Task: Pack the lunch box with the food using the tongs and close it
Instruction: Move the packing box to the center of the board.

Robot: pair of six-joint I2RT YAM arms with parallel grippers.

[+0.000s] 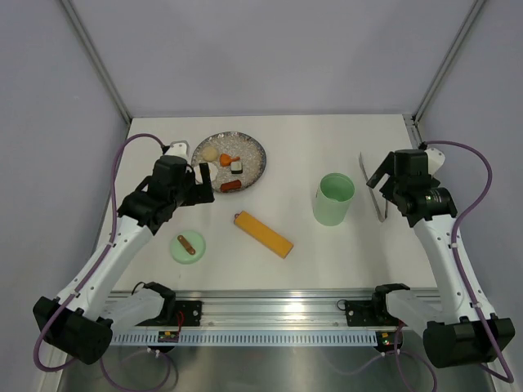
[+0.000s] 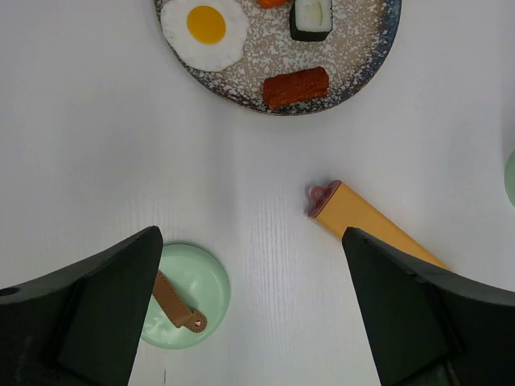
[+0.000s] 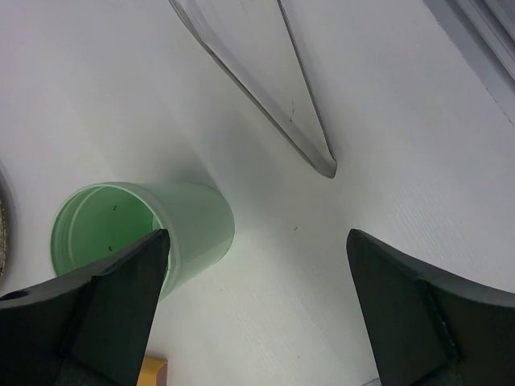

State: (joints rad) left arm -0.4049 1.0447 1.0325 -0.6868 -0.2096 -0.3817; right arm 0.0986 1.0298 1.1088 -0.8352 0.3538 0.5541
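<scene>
The mint-green lunch box (image 1: 334,198) (image 3: 121,225) stands upright and uncovered at centre right. Its lid (image 1: 188,246) (image 2: 189,281), with a brown handle, lies flat at the front left. The food sits on a grey speckled plate (image 1: 257,155) (image 2: 265,52): a fried-egg piece (image 2: 203,32), an orange piece (image 1: 229,158), a black-and-white piece (image 2: 311,18) and a reddish-brown sausage (image 2: 295,87). The grey tongs (image 1: 380,202) (image 3: 265,72) lie right of the box, partly under my right gripper (image 1: 380,181) (image 3: 257,237), which hovers open and empty. My left gripper (image 1: 204,184) (image 2: 251,237) is open and empty between plate and lid.
A long orange-yellow bar (image 1: 263,233) (image 2: 362,217) lies diagonally in the middle of the white table, between lid and box. Grey walls close off the left, back and right. A metal rail (image 1: 270,314) runs along the near edge.
</scene>
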